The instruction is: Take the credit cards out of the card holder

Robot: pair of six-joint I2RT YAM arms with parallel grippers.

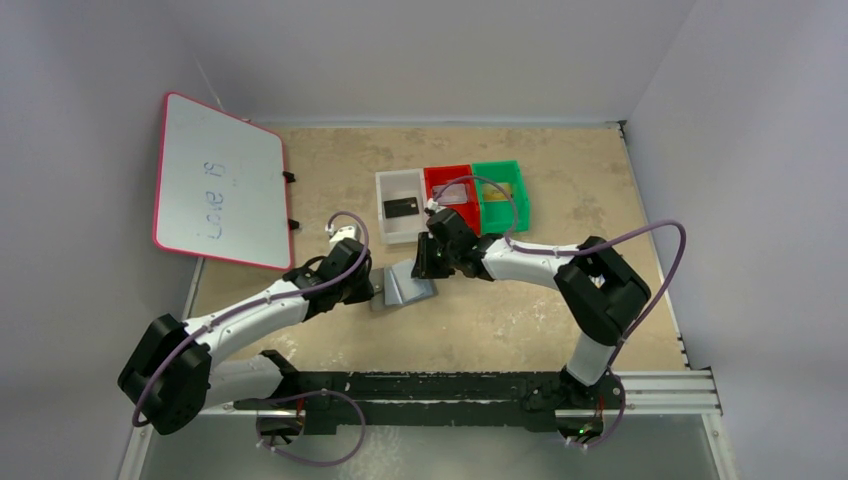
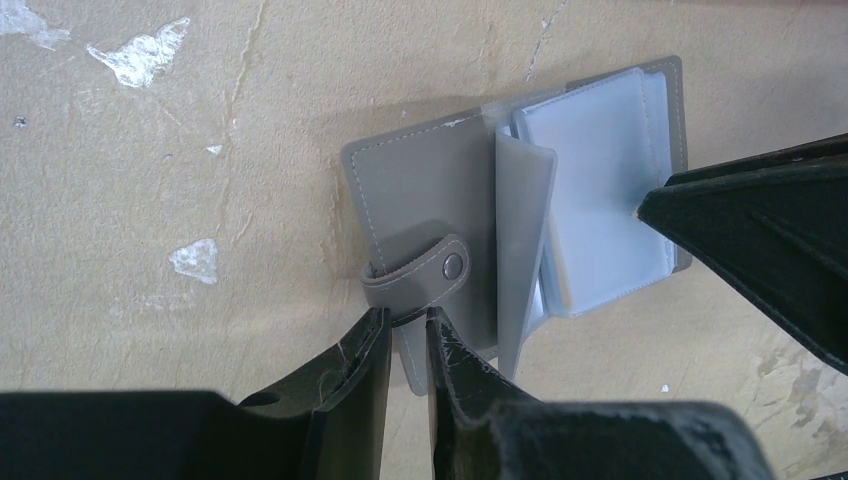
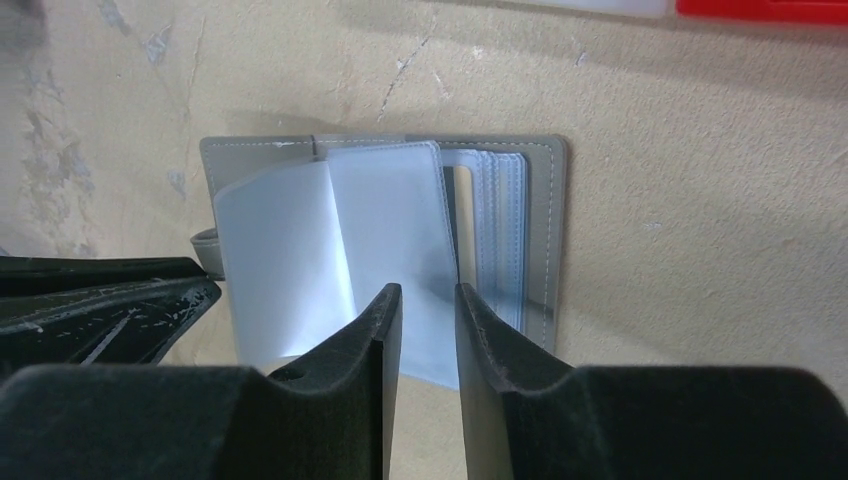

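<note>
Card holder (image 1: 410, 285) (image 2: 425, 185) (image 3: 546, 235): grey, lying open and flat on the table (image 1: 560, 160), near its middle, between the two grippers. We count a fan of clear sleeves (image 2: 600, 180) (image 3: 390, 220) standing up from the spine. A snap strap (image 2: 425, 272) curls over the cover's edge.

Left gripper (image 1: 378, 290) (image 2: 407, 335): fingers drawn close together, pinched on the cover's edge just below the strap.

Right gripper (image 1: 425, 262) (image 3: 428, 305): fingers a narrow gap apart, astride the right edge of one lifted sleeve. We cannot tell whether they press on it. In the left wrist view one of its black fingers crosses the sleeves and hides their right corner.

Black card (image 1: 400, 208): flat in the white tray (image 1: 384, 184), just beyond the holder.

Red tray (image 1: 434, 175): beside the white one, touching it. It holds a greyish card (image 1: 453, 195), partly behind a purple cable (image 1: 500, 195).

Green tray (image 1: 518, 172): last in the row. Something yellowish lies in it, too small for us to name.

Whiteboard (image 1: 220, 180): pink-rimmed, tilted at the far left, well apart from the trays, with handwriting we cannot read.
</note>
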